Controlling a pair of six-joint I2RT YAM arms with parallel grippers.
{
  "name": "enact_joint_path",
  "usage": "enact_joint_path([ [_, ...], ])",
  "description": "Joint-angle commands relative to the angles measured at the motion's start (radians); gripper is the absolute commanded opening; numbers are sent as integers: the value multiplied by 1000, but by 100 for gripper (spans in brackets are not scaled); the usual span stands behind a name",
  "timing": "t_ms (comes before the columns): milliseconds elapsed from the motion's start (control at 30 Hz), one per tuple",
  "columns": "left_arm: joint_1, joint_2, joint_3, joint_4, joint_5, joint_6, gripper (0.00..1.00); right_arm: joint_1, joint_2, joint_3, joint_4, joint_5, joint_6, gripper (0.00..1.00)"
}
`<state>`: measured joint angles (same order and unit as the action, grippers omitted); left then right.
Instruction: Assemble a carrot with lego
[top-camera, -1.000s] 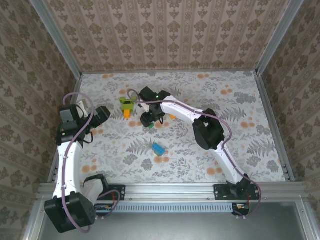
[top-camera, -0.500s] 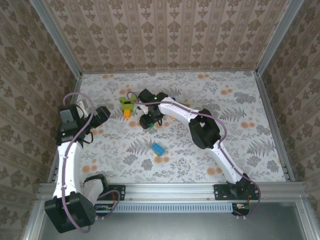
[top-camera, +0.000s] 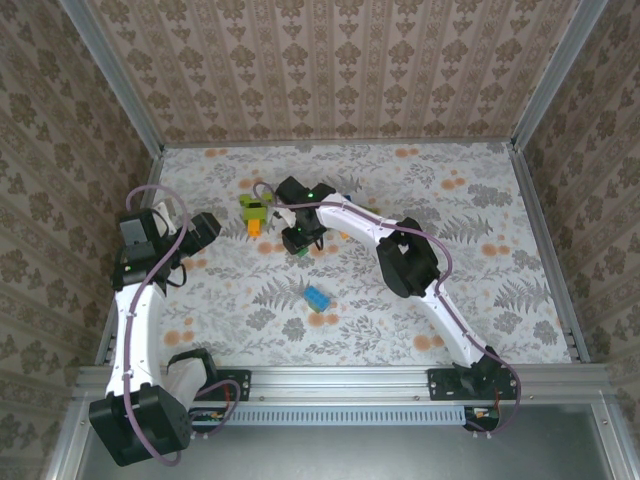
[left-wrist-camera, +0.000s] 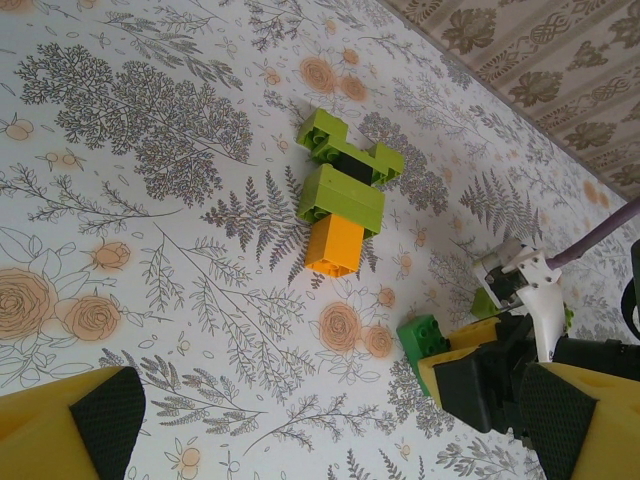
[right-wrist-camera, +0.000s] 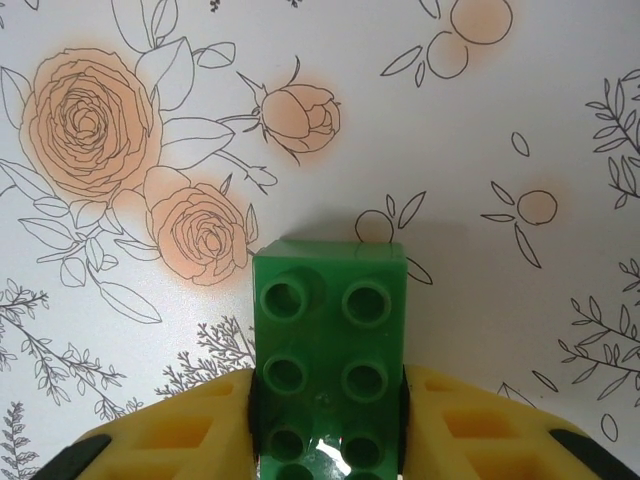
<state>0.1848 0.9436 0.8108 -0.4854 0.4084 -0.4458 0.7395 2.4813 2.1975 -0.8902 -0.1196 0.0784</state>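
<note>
My right end effector has just clenched on the dark green brick; next, left to the carrot. My left end effector hangs released.

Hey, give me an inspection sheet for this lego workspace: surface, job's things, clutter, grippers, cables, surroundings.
Surface: floral table cover, flat.
Job's things: carrot, lime green bricks with an orange tip, lying on the cover; dark green brick; blue brick loose, nearer the arm bases.
Clutter: nothing seen.
Grippers: left gripper open, holding nothing; right gripper closed on the dark green brick.
Cables: purple cable at the right arm, clear of the bricks.
Surroundings: patterned walls; metal frame.
</note>
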Motion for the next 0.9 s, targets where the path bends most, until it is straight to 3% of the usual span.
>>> enact_joint_path([
  [0,1,9,-8,11,12,6,100,0,-63,-30,-14,-1,7,34],
  [300,1,12,-9,11,12,7,100,7,-380,-319,41,37,36,33],
  [533,-1,18,-9,12,18,6,100,75,-651,-608,85,55,53,33],
  [867,-11,20,-8,11,17,7,100,184,-827,-812,118,79,93,33],
])
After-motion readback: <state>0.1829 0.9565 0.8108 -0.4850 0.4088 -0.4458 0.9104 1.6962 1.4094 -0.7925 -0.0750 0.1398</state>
